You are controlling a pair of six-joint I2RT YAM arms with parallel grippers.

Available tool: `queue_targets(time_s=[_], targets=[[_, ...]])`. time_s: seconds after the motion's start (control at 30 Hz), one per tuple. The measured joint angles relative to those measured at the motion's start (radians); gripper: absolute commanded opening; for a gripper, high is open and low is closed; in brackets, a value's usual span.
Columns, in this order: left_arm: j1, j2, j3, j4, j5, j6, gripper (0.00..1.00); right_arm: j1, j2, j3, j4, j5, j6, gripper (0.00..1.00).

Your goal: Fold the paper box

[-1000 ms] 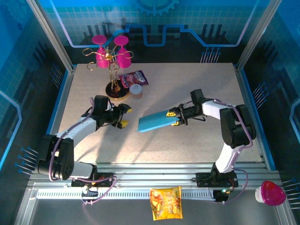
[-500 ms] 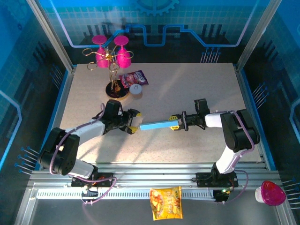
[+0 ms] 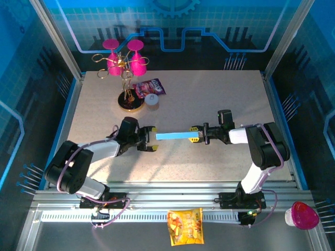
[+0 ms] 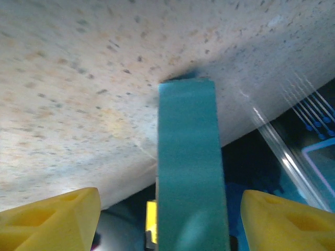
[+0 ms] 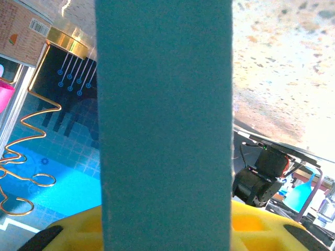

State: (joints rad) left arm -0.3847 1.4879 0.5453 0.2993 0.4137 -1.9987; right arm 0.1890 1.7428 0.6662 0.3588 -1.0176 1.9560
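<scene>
The paper box (image 3: 177, 136) hangs above the table as a thin light blue strip, seen edge-on in the top view. My right gripper (image 3: 196, 135) is shut on its right end. In the right wrist view the box (image 5: 165, 120) fills the middle, with yellow fingers (image 5: 261, 230) pressed at its base. My left gripper (image 3: 152, 139) stands open at the box's left end. In the left wrist view the teal box (image 4: 191, 167) runs between the two yellow fingers (image 4: 49, 214), with a gap on each side.
A gold stand with pink glasses (image 3: 125, 65) stands at the back left, with a purple snack packet (image 3: 150, 87) and a small white cup (image 3: 152, 100) beside it. An orange snack packet (image 3: 185, 226) lies on the front rail, and a pink cup (image 3: 303, 215) sits off the table at the right.
The right gripper has turned the box from a tilted sheet to edge-on and lowered it. The left gripper has moved right until its open fingers straddle the box's left end.
</scene>
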Motion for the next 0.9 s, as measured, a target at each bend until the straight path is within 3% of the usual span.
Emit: queue_targets(time_s=[0.3, 0.47, 0.63, 0.9], targets=[[-0.060, 0.144, 0.011, 0.172, -0.033, -0.005, 0.63, 0.002, 0.000, 0.001, 0.002, 0.011, 0.012, 0.34], [-0.060, 0.153, 0.037, 0.179, -0.057, -0.005, 0.59, 0.002, 0.000, 0.003, 0.000, 0.019, 0.012, 0.34], [-0.060, 0.153, 0.049, 0.177, -0.070, -0.005, 0.47, 0.002, 0.000, 0.013, -0.015, 0.027, 0.011, 0.34], [-0.077, 0.126, 0.049, 0.117, -0.074, -0.005, 0.31, 0.004, -0.006, 0.039, -0.116, 0.063, -0.034, 0.55]])
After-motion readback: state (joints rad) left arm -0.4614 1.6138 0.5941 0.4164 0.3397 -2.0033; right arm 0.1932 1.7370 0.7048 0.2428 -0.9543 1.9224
